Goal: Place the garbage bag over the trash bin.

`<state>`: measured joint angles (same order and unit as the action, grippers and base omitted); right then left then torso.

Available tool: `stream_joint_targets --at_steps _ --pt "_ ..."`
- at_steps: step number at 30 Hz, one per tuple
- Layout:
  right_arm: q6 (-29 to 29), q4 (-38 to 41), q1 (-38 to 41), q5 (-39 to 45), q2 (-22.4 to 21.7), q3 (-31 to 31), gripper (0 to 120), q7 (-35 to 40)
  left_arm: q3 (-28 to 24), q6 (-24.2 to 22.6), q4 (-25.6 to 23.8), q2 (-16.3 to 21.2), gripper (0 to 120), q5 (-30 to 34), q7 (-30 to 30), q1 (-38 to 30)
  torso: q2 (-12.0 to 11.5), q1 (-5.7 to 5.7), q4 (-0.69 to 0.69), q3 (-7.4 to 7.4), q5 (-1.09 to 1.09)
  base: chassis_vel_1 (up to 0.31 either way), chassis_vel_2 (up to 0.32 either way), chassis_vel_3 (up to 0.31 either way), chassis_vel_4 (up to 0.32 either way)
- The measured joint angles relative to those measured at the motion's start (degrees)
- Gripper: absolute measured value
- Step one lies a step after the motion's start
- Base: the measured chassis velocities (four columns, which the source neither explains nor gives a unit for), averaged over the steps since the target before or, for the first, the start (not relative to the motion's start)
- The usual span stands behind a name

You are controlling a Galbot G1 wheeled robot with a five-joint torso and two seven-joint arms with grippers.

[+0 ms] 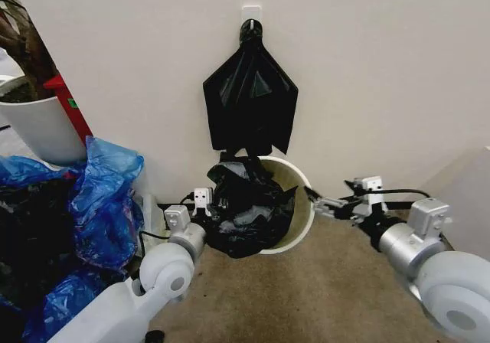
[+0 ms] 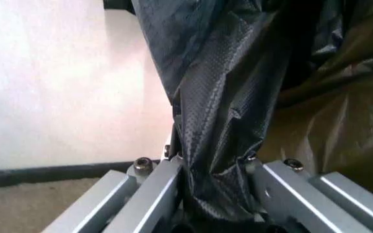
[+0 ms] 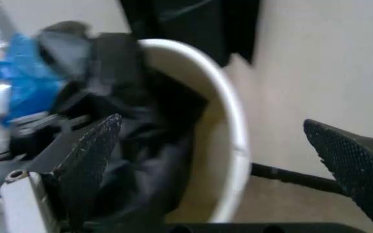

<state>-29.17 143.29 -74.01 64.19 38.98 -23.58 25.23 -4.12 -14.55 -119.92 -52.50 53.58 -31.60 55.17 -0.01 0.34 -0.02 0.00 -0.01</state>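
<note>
A: Head view, largest first. The wall (image 1: 367, 67) fills the back; a bundle of spare black bags (image 1: 250, 102) hangs from a hook (image 1: 251, 14) on it. At the left edge of the carpet (image 1: 321, 289) lies a heap of blue plastic bags (image 1: 103, 197), with a white planter pot (image 1: 38, 125) behind it.

B: And the task items?

A: The trash bin (image 1: 300, 205) stands on the carpet against the foot of the wall, directly below the hanging bundle, tilted so its mouth faces the robot. The garbage bag (image 1: 249, 209) is draped over the bin's left side, bunched and spilling over the rim; the right part of the rim is bare.

B: Left gripper?

A: The left gripper (image 1: 200, 205) is at the bag's left edge. The head view hides its tips. The left wrist view settles it: a twisted fold of the bag (image 2: 222, 121) runs down between the jaws, clamped fast.

B: Right side?

A: The right gripper (image 1: 320, 202) hovers just beside the bin's right rim. In the right wrist view its textured pads (image 3: 89, 160) stand wide apart, released, holding nothing, with the bare white rim (image 3: 235, 136) between them and the bag (image 3: 141, 145) sagging inside.
</note>
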Motion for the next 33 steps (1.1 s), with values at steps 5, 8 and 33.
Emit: stream_joint_targets --at_steps 5,8,33 --pt "-0.3 0.0 7.7 -0.1 1.0 8.8 100 -0.3 -1.5 -0.8 0.6 1.3 2 -0.4 -1.3 -2.6 0.0 0.0 0.01 0.0 0.01 0.0 0.0 0.0 0.0" --pt "-0.9 0.0 12.0 0.0 1.5 13.4 100 0.5 -2.0 -1.1 0.6 1.9 2 -0.6 -1.4 -3.4 0.0 0.0 0.01 0.0 0.0 0.0 0.0 0.0 0.0" --pt "-8.0 -6.9 30.6 9.6 5.8 30.7 72 16.6 0.7 -1.4 -2.5 3.8 2 -5.6 1.2 -0.1 0.0 0.0 0.01 0.0 0.01 0.0 0.0 0.0 0.0"
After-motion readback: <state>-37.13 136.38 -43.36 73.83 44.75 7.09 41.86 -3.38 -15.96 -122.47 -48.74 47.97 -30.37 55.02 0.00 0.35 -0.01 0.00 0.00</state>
